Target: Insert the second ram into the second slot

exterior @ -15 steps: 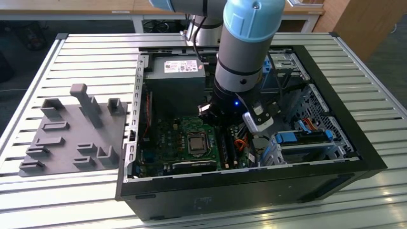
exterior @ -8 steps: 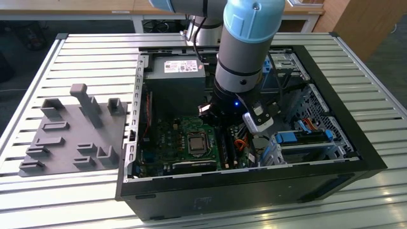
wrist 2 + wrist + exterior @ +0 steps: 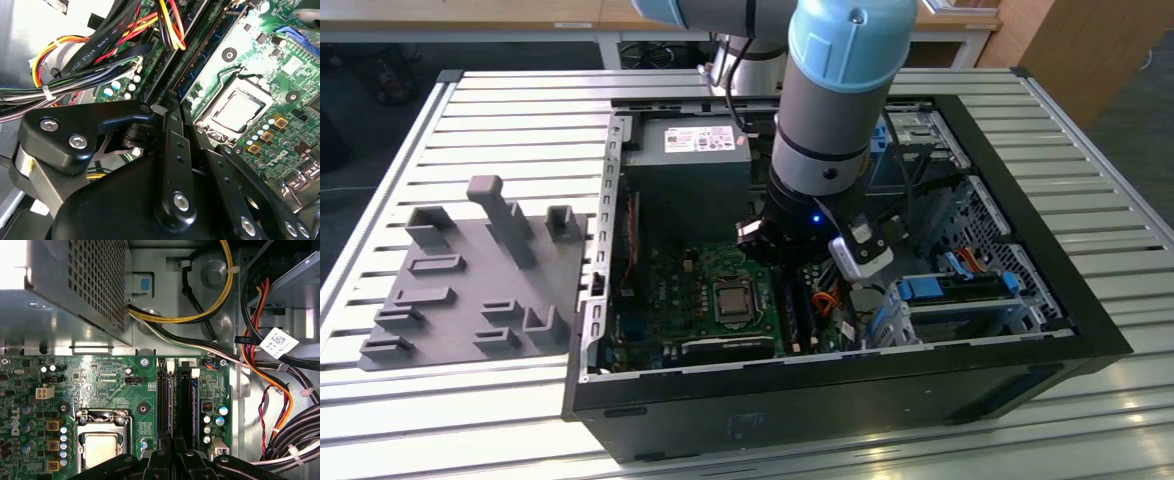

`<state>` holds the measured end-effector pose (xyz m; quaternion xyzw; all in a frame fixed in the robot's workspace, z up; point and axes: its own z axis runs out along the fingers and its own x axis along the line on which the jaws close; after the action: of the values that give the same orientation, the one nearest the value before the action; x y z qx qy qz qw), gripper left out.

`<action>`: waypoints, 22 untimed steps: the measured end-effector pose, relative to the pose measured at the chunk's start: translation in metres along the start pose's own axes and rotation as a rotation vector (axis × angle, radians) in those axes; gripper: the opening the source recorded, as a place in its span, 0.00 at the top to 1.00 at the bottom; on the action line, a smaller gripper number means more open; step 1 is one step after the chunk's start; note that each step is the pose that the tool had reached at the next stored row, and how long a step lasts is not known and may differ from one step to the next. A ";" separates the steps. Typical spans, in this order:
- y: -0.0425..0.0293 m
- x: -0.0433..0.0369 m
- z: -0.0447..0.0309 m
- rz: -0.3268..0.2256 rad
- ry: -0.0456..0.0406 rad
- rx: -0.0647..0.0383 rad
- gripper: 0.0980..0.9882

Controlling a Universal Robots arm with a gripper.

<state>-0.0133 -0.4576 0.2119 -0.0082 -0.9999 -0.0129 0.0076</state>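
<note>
The open computer case lies on the slatted table, and my arm reaches down into it. My gripper is low over the memory slots, which run beside the processor socket. In the second wrist view the second ram, a thin blue stick, runs edge-on straight out from the gripper along the slots. The fingers stand close together, shut on the stick. The stick's lower edge and how deep it sits in the slot are hidden.
The grey power supply stands beyond the slots. Bundles of coloured cables hang close to the slots on the drive cage side. A grey holder fixture sits on the table at the exterior view's left.
</note>
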 end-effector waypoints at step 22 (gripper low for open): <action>0.0006 0.0004 -0.0218 0.000 0.0004 0.001 0.99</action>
<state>-0.0133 -0.4575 0.2337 -0.0083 -0.9999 -0.0122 0.0078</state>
